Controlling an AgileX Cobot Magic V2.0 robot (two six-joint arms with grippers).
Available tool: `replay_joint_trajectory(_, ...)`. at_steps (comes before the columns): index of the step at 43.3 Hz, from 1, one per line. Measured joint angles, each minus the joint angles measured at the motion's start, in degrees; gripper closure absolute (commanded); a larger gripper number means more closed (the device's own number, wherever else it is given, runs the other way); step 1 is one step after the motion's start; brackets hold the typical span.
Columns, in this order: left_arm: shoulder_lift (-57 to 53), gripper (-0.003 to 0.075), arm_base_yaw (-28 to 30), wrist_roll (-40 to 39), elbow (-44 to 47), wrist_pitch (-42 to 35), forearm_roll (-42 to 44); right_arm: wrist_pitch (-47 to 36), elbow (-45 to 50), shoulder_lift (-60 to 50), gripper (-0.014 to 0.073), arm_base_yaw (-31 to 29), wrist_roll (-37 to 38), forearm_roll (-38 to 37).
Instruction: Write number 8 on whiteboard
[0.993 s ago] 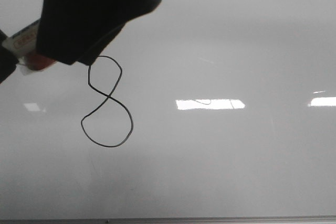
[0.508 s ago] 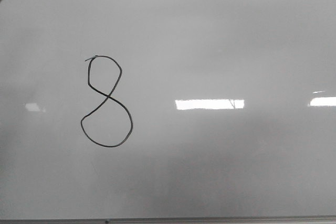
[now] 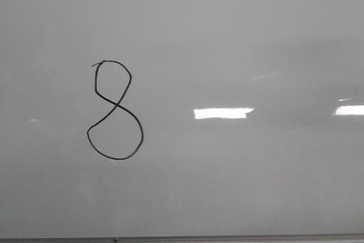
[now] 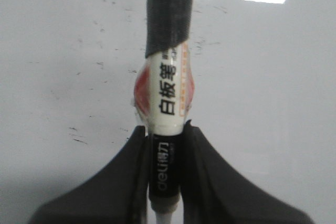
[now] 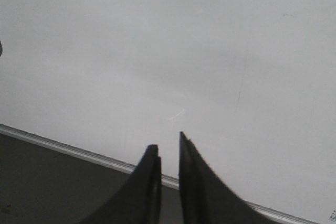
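Number 8 [image 3: 115, 110] complete at 9 o'clock on whiteboard [image 3: 256, 186]. Left hand [image 4: 167, 171] clamped on marker [image 4: 165, 103]; right hand [image 5: 169, 182] nearly closed, empty. Risk: smudge if marker re-contacts.

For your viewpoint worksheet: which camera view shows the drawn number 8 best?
The front view: the number 8 appears whole on the whiteboard, both loops closed. The left wrist view shows only the marker in the left hand; the right wrist view shows blank board.

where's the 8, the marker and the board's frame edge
number 8 [image 3: 116, 105], front view, where its loops cross
marker [image 4: 167, 100], left wrist view, white label on its barrel
whiteboard [image 3: 227, 238], front view, grey frame strip along its near edge
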Motion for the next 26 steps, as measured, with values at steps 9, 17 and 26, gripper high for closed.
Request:
replay_joint_trajectory(9,10.17,0.0741,0.0,0.0,-0.8,-5.28,-0.99,0.0,0.29,-4.22,0.0663,0.0,0.12,0.14)
replay_joint_trajectory(17,19.68,0.0741,0.0,-0.09,-5.15,-6.51,-1.07,-0.12,1.0,-4.2,0.0663,0.0,0.12,0.14)
replay_joint_trajectory(26,25.28,0.074,0.0,-0.09,-7.88,-7.45,-1.2,-0.71,1.1,-4.2,0.0663,0.0,0.12,0.14)
